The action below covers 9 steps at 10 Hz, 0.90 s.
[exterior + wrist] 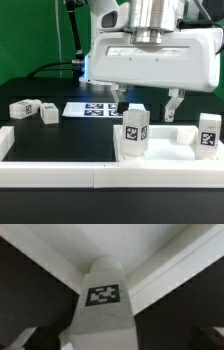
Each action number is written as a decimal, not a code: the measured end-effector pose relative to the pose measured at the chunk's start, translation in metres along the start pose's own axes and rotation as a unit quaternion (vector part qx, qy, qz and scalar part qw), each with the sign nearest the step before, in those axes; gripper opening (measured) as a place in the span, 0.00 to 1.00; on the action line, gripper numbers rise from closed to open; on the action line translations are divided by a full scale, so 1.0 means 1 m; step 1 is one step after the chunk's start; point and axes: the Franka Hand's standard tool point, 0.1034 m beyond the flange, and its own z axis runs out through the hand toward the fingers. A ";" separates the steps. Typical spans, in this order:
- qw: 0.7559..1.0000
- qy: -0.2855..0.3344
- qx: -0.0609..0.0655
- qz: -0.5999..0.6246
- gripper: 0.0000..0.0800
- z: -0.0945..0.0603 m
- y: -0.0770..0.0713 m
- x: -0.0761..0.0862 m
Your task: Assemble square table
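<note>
A white leg point(135, 131) with a black-white tag stands upright near the front rail. In the wrist view this leg point(103, 303) fills the middle, at a corner of white raised edges that seem to belong to the square table top point(60, 246). My gripper point(147, 103) hangs open just above the leg, one finger point(120, 99) on each side and nothing held. In the wrist view the gripper point(118, 339) shows only dark finger edges. A second upright leg point(207, 133) stands at the exterior view's right on the white top point(172, 140). Two more legs point(22, 107) point(48, 113) lie at the left.
The marker board point(95, 108) lies flat behind the legs. Long white border rails point(90, 170) run along the front and up the left side. A black mat point(70, 138) covers the table inside the rails.
</note>
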 end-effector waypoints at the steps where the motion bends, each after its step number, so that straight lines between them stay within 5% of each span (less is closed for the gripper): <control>1: 1.000 0.012 0.016 -0.011 0.81 -0.004 -0.005 0.004; 6: 1.000 0.002 0.010 -0.011 0.81 0.006 -0.001 0.000; 8: 0.998 -0.005 0.033 -0.051 0.81 0.000 0.028 0.017; 9: 0.998 -0.023 0.043 -0.049 0.81 0.001 0.028 0.014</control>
